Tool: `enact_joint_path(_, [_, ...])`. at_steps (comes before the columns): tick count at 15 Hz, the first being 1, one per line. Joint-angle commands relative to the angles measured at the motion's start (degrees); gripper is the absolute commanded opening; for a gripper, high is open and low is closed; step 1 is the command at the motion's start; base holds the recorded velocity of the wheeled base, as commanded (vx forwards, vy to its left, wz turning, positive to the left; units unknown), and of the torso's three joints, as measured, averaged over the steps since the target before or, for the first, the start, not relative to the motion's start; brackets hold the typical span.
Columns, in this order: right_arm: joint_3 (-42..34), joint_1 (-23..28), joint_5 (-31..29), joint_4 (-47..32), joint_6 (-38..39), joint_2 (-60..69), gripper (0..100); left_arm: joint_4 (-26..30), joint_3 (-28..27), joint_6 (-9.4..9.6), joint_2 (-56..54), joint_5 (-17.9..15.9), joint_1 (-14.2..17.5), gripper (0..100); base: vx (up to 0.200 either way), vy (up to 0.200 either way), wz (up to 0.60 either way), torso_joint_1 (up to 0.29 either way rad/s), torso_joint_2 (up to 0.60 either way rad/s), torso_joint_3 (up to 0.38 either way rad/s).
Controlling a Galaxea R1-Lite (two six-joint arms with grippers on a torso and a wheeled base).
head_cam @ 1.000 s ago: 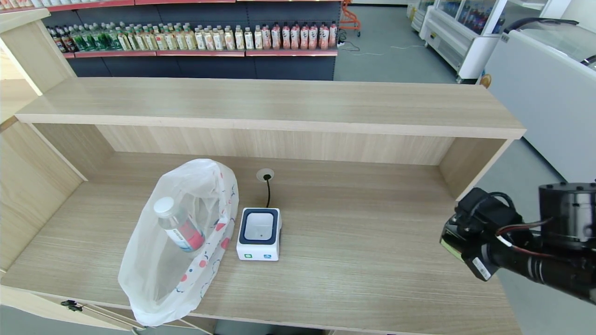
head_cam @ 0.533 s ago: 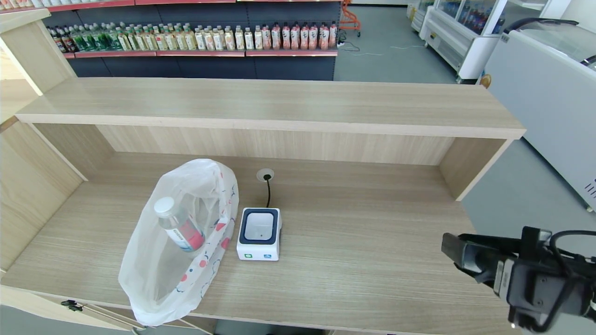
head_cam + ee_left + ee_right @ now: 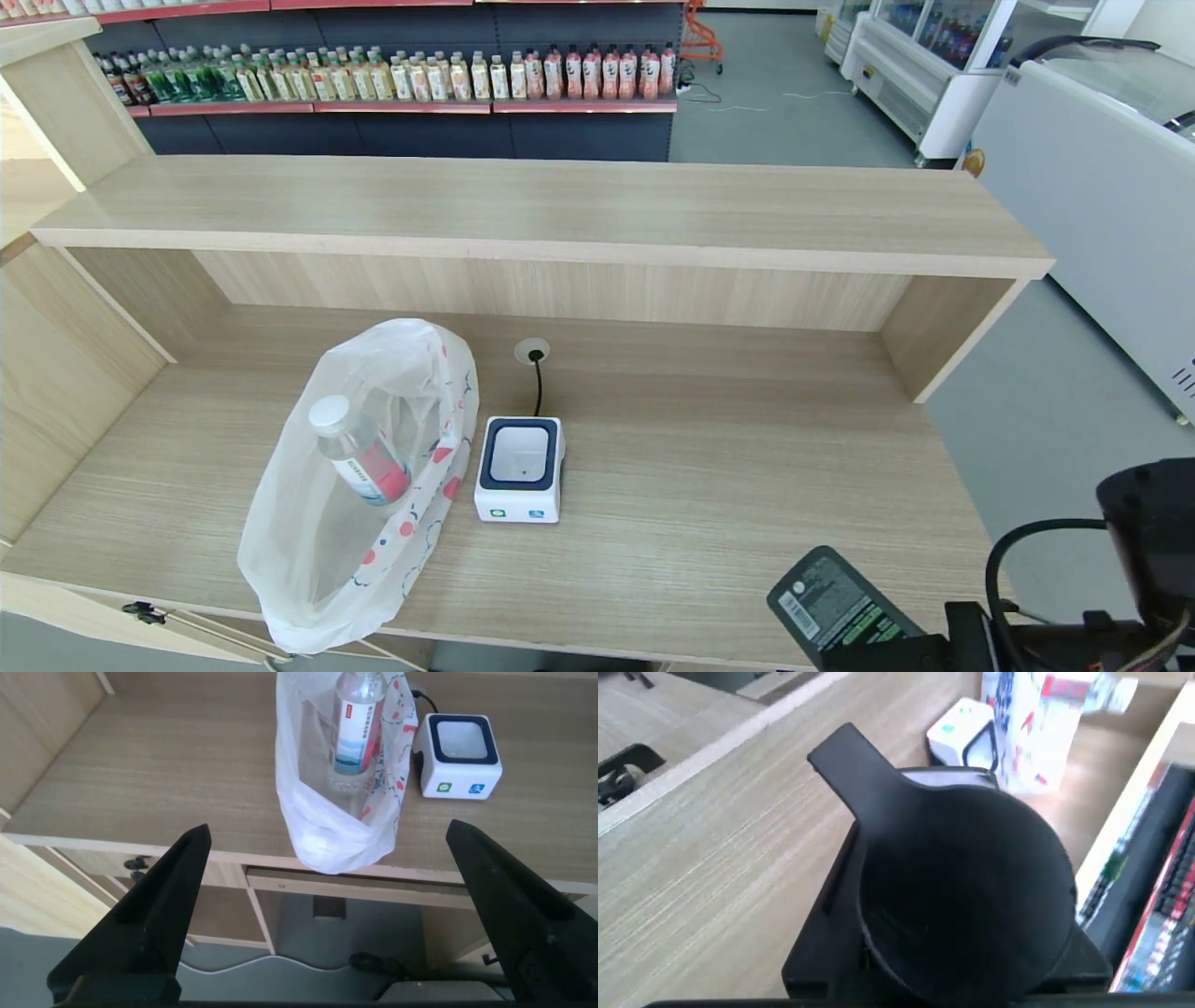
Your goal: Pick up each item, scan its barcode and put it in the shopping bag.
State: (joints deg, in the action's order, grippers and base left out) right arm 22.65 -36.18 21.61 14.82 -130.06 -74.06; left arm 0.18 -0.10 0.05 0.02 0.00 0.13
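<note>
A white plastic shopping bag (image 3: 345,504) with coloured dots stands on the left of the wooden counter (image 3: 709,485), and a clear bottle (image 3: 357,457) with a red label leans inside it. The white barcode scanner (image 3: 519,467) sits just right of the bag, window facing up. At the counter's front right corner, my right gripper (image 3: 920,644) is shut on a black package (image 3: 826,602) whose barcode label faces up; its dark round body (image 3: 962,887) hides the fingers. My left gripper (image 3: 327,831) hangs open before the counter's front edge, facing the bag (image 3: 336,784), with nothing in it.
A raised wooden ledge (image 3: 541,210) runs along the counter's back, with side walls left and right. The scanner's cable (image 3: 537,383) goes into a hole behind it. Shop shelves with bottles (image 3: 392,75) and freezers (image 3: 1074,140) stand beyond.
My right arm has risen and swung from the right side to the counter's front right corner, and the black package's label has turned into sight. Bag, bottle and scanner have not moved.
</note>
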Motion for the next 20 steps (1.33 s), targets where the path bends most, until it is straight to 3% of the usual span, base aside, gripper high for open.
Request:
enact_joint_path(1, [1.0, -6.2, 1.0, 4.6, -4.9, -6.9, 0, 0.0, 0.0, -0.05, 0.0, 0.0, 0.0, 100, 0.0, 0.0, 0.0, 0.0, 0.0, 0.0])
enact_joint_path(3, [0.9, -9.4, 1.5, 10.6, -5.8, -10.4, 0, 0.0, 0.0, -0.05, 0.0, 0.0, 0.0, 100, 0.0, 0.0, 0.0, 0.0, 0.0, 0.0])
enact_joint_path(7, [1.1, -10.4, 2.7, 18.0, -8.1, -13.4, 0, 0.0, 0.0, -0.05, 0.0, 0.0, 0.0, 100, 0.0, 0.0, 0.0, 0.0, 0.0, 0.0])
enact_joint_path(20, [1.2, -16.5, 2.9, 25.0, -17.8, -12.6, 0, 0.0, 0.0, -0.05, 0.0, 0.0, 0.0, 100, 0.0, 0.0, 0.0, 0.0, 0.0, 0.0])
